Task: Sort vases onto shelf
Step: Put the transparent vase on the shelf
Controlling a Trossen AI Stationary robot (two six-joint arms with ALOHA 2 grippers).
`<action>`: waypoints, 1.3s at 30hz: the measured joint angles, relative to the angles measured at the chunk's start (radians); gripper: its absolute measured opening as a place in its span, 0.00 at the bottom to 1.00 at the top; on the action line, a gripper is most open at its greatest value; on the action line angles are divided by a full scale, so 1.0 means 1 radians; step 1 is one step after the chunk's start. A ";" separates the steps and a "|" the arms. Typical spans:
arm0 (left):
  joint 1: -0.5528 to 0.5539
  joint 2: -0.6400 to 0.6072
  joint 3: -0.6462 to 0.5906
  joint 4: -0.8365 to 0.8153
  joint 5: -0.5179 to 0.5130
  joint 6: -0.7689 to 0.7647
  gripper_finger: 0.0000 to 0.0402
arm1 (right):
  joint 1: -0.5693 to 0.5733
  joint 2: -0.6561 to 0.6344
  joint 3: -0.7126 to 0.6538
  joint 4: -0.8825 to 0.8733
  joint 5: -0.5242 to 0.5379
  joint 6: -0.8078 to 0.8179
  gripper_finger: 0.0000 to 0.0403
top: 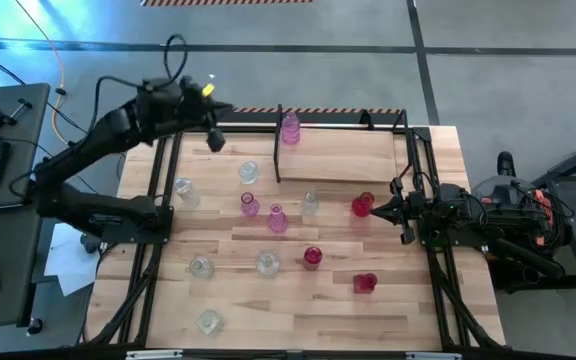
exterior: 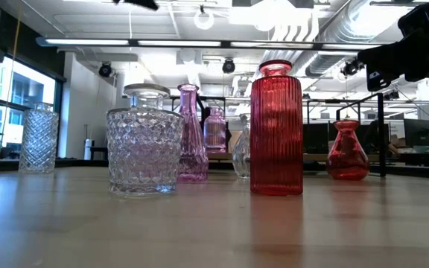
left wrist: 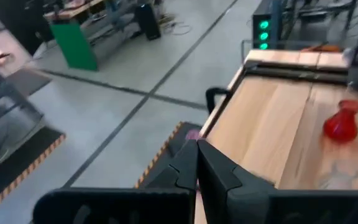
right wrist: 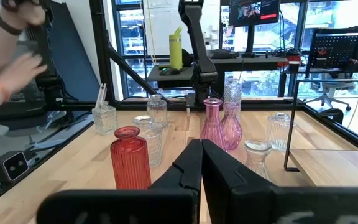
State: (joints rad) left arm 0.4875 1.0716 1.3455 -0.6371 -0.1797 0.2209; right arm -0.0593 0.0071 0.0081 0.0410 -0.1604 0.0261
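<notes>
- Right gripper (top: 382, 207) sits at the centre right of the high view with its fingers pressed together and holding nothing; its tips point level over the round red vase (top: 362, 205), which is below them.
- Left gripper (top: 215, 140) is in the upper left of that view, above the table's far edge, also closed and empty, and it is moving.
- Shelf (top: 343, 150) stands at the upper centre, with one pink vase (top: 290, 128) at its left end; the other vases are spread over the middle and lower part of the table.
- To do this step well, I think the right fingers must first open wider than the red vase's neck, then close on the neck, because the glass is smooth and can tip.
</notes>
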 joint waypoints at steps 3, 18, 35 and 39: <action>0.018 -0.059 -0.115 0.000 -0.014 0.000 0.00 | 0.000 0.000 0.000 0.000 0.000 0.000 0.00; 0.126 -0.100 -0.371 -0.166 -0.010 -0.104 0.00 | 0.000 0.000 0.000 0.000 0.000 0.000 0.00; 0.095 -0.071 -0.370 0.161 0.016 0.068 0.00 | 0.000 0.000 0.000 0.000 0.000 0.000 0.00; 0.119 -0.017 -0.370 0.216 0.001 0.058 0.00 | 0.000 0.000 0.000 0.000 0.000 0.000 0.00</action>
State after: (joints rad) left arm 0.6062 1.0551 0.9760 -0.4215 -0.1783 0.2792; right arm -0.0593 0.0071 0.0080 0.0412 -0.1600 0.0259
